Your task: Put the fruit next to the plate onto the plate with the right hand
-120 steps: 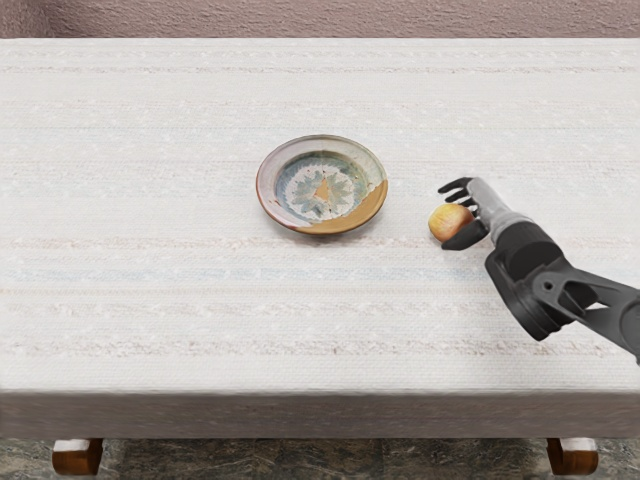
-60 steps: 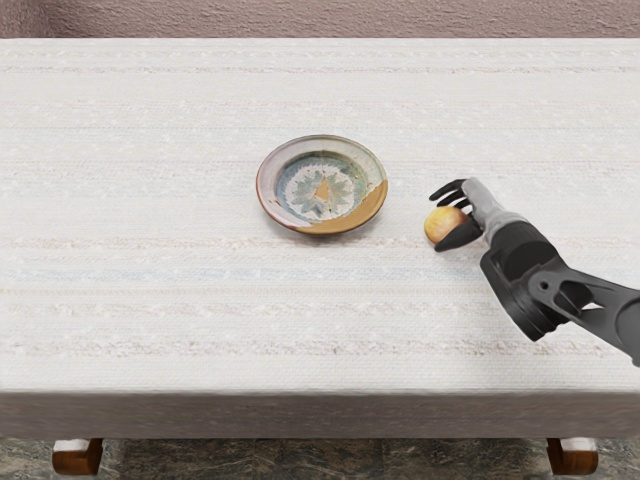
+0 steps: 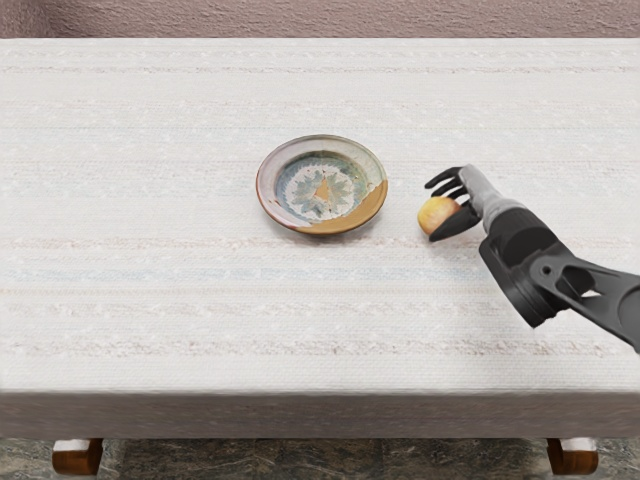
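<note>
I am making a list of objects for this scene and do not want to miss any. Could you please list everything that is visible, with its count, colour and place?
table: one, covered in whitish cloth with faint stripes, fills most of the view
table legs: two visible, brown wood, at the bottom edge, left and right
plate: one, grey-green with a flower pattern and a brown rim, near the table's middle, holds nothing
fruit: one, yellow-orange, right of the plate and apart from it
wall: one, brownish-grey, along the top edge
right arm: one, dark grey, enters from the right edge
right hand: one, black fingers, closed around the fruit from its right side
left hand: not in view
</note>
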### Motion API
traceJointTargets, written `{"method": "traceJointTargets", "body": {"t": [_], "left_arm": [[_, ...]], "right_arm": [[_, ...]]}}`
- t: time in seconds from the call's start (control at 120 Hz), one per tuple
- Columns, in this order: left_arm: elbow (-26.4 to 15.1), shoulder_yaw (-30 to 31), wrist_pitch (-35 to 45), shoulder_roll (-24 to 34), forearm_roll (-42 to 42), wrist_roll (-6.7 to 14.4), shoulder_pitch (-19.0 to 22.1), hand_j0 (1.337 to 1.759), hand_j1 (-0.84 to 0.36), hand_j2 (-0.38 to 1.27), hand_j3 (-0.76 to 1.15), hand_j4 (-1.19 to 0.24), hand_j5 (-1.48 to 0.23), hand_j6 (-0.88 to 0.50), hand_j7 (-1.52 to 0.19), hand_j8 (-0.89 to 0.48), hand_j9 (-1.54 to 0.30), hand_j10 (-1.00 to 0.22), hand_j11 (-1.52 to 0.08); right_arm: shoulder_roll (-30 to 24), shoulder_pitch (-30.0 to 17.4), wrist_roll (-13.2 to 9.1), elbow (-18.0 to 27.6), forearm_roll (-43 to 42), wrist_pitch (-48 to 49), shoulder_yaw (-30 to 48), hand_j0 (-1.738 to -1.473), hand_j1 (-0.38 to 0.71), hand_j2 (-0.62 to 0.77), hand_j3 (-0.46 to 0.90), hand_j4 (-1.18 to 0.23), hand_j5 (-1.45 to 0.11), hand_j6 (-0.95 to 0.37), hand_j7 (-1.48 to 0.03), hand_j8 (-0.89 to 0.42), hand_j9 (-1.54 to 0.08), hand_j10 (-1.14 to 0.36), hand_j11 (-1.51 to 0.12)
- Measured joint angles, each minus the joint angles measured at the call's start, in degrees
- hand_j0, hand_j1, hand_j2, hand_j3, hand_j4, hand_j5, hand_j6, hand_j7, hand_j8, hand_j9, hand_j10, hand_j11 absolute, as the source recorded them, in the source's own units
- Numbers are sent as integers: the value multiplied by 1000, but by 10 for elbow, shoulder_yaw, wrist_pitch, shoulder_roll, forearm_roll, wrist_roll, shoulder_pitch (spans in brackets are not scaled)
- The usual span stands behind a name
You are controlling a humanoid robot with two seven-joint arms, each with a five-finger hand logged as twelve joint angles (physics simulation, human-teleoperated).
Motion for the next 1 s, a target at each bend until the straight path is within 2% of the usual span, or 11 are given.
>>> {"method": "traceJointTargets", "body": {"t": [0.4, 1.0], "left_arm": [[1, -1, 1, 0, 0, 0, -10, 1658, 342, 1, 0, -6, -8, -7, -8, -7, -8, -6, -8], [2, -1, 1, 0, 0, 0, -10, 1658, 342, 1, 0, -6, -8, -7, -8, -6, -8, -6, -8]], "right_arm": [[3, 21, 0, 15, 22, 5, 8, -1658, 163, 199, 0, -498, -668, -488, -659, -378, -671, -510, -669], [53, 62, 0, 24, 26, 2, 8, -1658, 163, 194, 0, -498, -666, -489, -658, -379, -666, -512, -666]]}}
